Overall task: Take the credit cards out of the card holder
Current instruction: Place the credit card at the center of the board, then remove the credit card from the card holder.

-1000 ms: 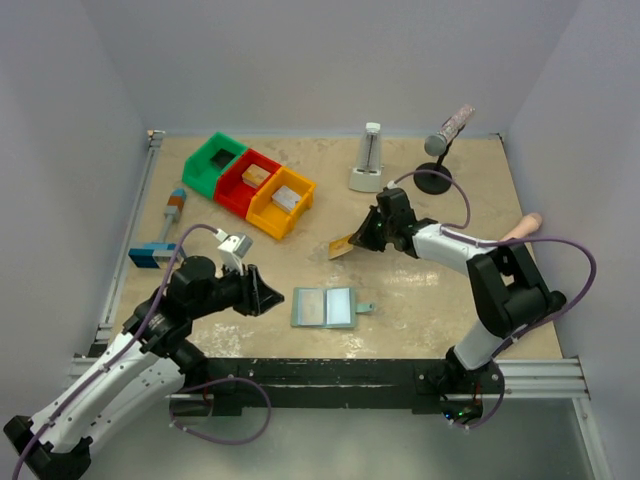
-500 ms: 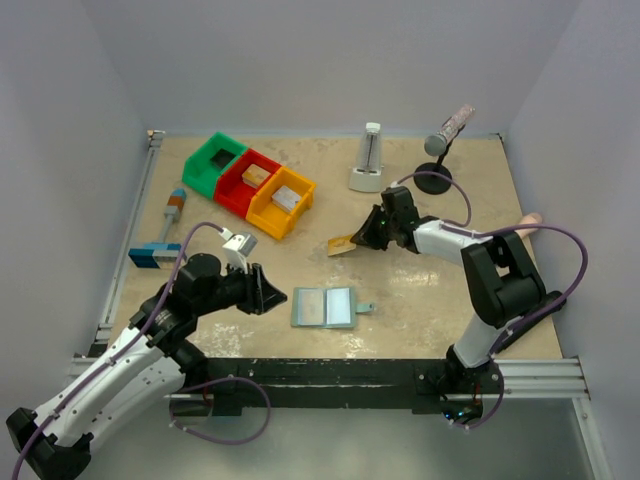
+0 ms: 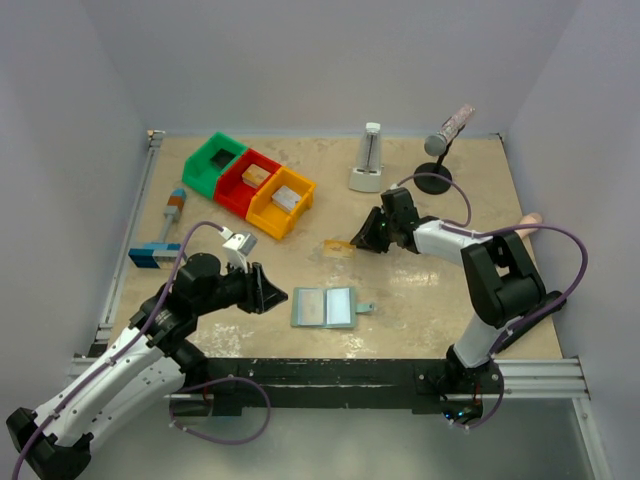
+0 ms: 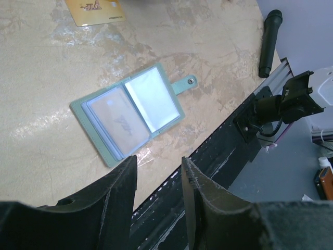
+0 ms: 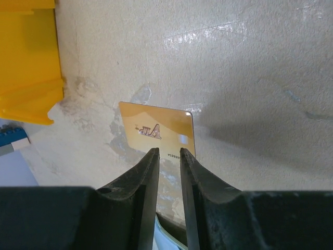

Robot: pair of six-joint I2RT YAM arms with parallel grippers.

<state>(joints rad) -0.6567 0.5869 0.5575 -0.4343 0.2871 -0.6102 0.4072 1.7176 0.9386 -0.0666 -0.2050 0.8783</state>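
Observation:
The card holder (image 3: 325, 307) lies open and flat near the table's front edge, a pale blue-grey credit card (image 4: 117, 121) still in its left panel (image 4: 112, 127). An orange-gold credit card (image 3: 338, 247) lies flat on the table just beyond my right gripper (image 3: 362, 240). In the right wrist view that card (image 5: 156, 130) sits just past the fingertips of the right gripper (image 5: 169, 152), whose jaws stand slightly open with nothing between them. My left gripper (image 3: 268, 292) hovers left of the holder, open and holding nothing (image 4: 158, 162).
Green (image 3: 212, 165), red (image 3: 247, 180) and yellow (image 3: 282, 202) bins stand at the back left, all of them with small blocks inside. A white upright device (image 3: 368, 160) and a shiny patterned cylinder on a stand (image 3: 445, 135) are at the back right. A blue-and-white brush (image 3: 160, 245) lies at the left edge.
My right gripper's jaws have parted and let go of the orange-gold card, which went from tilted in the grip to flat on the table. The left arm has barely moved.

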